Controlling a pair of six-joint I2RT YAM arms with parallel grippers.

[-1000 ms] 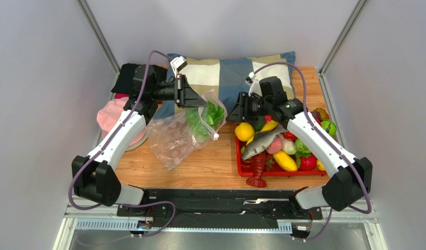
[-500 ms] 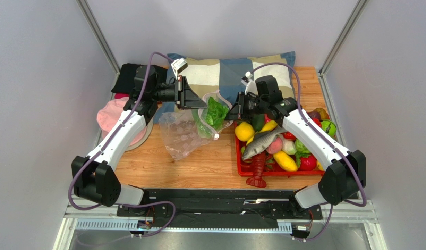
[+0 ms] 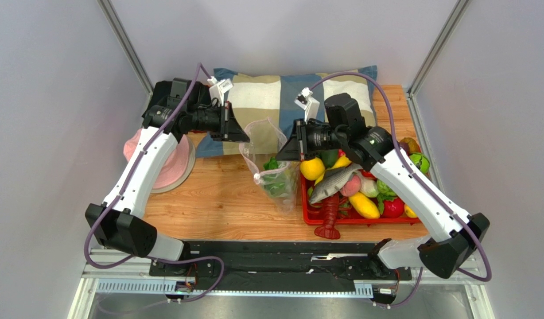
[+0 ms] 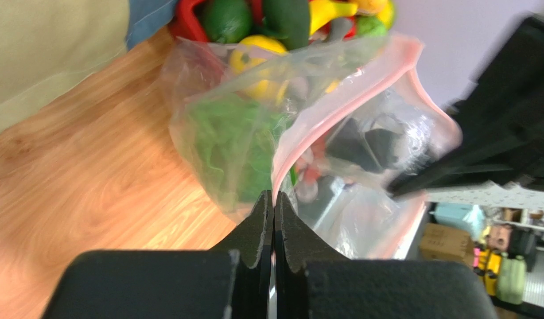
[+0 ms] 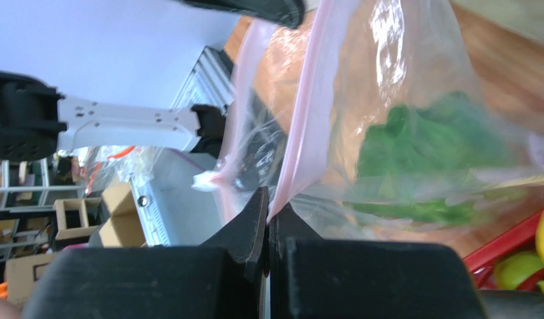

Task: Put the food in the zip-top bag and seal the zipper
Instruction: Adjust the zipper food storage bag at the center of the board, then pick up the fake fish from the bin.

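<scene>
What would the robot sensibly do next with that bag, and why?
Probably draw both end effectors apart to pull the zipper strip straight. The left end effector and right end effector each pinch the bag at its rim, the lettuce sits inside, and the mouth gapes.

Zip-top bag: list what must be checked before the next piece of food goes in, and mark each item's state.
1. Left gripper shut on the zipper: ok.
2. Right gripper shut on the zipper strip: ok.
3. Mouth of the zip-top bag spread apart between the two grips: ok.
4. Lettuce inside the bag: ok.
5. Fish bagged: not ok, it lies in the red tray.
6. A gripper free to fetch food: not ok, both hold the bag.
</scene>
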